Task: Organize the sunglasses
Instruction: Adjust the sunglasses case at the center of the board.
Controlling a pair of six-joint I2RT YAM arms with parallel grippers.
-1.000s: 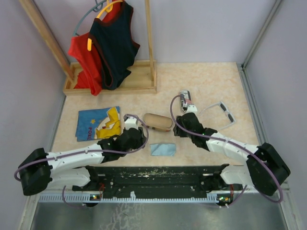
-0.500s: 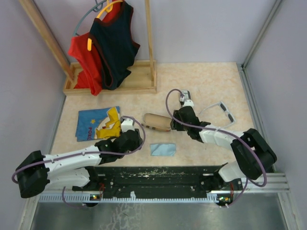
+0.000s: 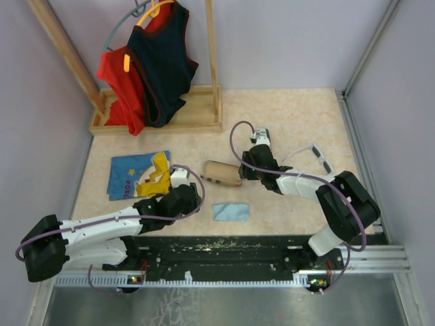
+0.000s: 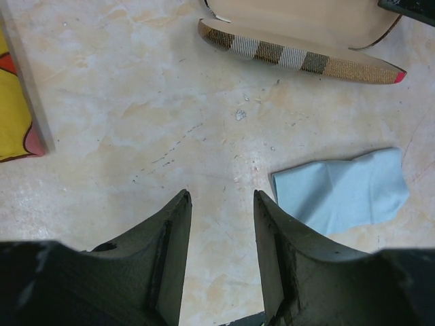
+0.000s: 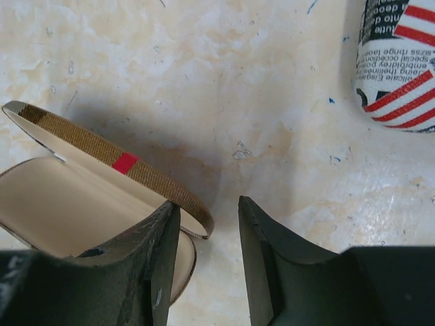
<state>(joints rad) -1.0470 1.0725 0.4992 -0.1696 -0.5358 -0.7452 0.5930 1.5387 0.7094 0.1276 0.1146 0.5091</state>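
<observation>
White-grey thin-framed sunglasses point(image 3: 323, 160) lay on the beige marbled surface point(image 3: 299, 115). The right claw point(image 5: 207, 204) was spread empty beside the open plaid oblong case point(image 5: 81, 204), and the left claw point(image 4: 221, 197) gaped empty too.

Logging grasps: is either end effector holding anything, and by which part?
Nothing is held. The left end effector and right end effector are both open, the right by the plaid case.

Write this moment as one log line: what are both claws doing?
left claw: open, empty | right claw: open, at open plaid case | white-grey sunglasses: on table, untouched
</observation>
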